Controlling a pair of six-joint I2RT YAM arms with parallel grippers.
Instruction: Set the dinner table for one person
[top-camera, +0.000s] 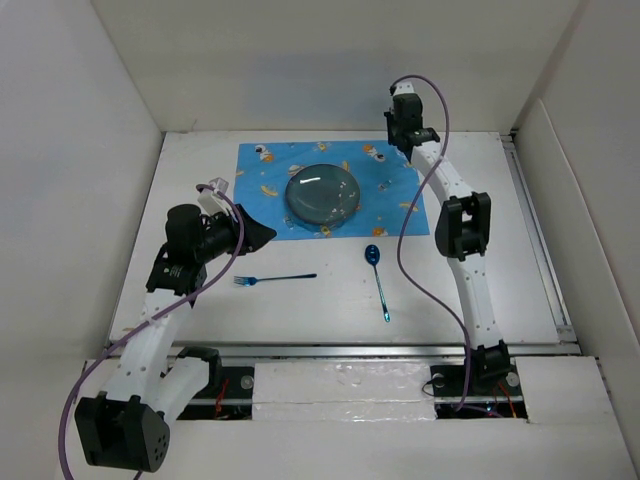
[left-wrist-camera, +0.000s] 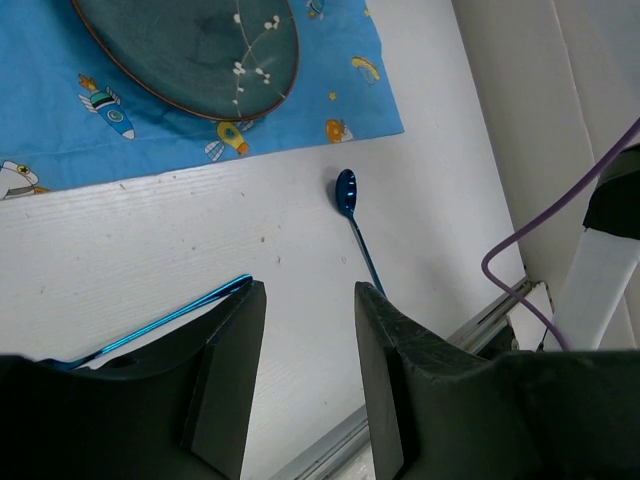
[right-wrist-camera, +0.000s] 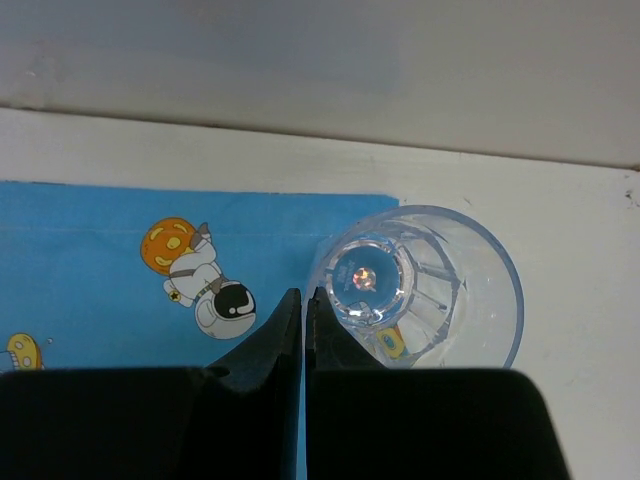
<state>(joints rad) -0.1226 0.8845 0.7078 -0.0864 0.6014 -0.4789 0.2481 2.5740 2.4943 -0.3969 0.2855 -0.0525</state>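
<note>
Clear ribbed tumbler's (right-wrist-camera: 460, 290) thin round wall sits pinched in right gripper (right-wrist-camera: 303, 296).

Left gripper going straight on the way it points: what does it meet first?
Probably the right arm, as the left gripper points nearly level, high over the dinner table; depth is unclear.

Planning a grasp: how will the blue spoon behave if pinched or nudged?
The blue spoon has a thin, metallic-looking handle, so probably stiff and light. Its glossy finish may slip in a pinch. Lying flat on the dinner table, it likely slides or pivots, not rolls.
</note>
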